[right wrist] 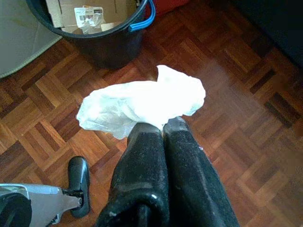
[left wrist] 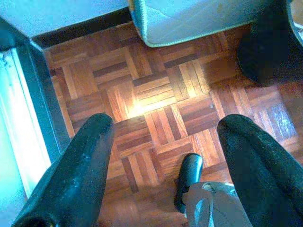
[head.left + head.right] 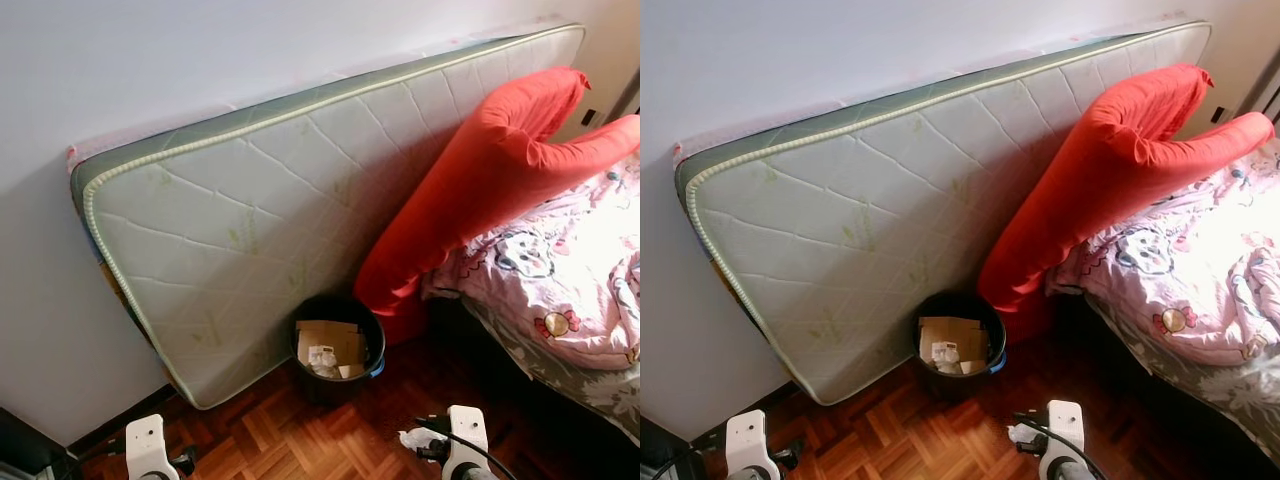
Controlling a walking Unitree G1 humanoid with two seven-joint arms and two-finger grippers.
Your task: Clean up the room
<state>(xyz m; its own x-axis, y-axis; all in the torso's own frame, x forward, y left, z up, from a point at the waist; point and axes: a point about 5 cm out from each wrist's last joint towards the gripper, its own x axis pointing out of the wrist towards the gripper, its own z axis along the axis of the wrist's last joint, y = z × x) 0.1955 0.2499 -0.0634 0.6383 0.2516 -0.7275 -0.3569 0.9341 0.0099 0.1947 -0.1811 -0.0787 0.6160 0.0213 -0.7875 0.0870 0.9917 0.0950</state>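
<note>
My right gripper (image 1: 162, 128) is shut on a crumpled white tissue (image 1: 142, 103), held above the parquet floor a short way in front of a black bin (image 3: 338, 345). The bin stands against the leaning mattress and holds cardboard and paper scraps (image 1: 85, 12); it has a blue handle (image 1: 144, 19). In the left eye view the tissue (image 3: 413, 438) shows at the bottom edge by my right wrist. My left gripper (image 2: 163, 142) hangs open over bare parquet, nothing between its fingers (image 2: 80, 165).
A pale green mattress (image 3: 290, 210) leans on the white wall. A red bolster pillow (image 3: 480, 180) rests against it beside a bed with a pink patterned quilt (image 3: 570, 270) on the right. Dark skirting (image 2: 80, 29) runs along the wall at left.
</note>
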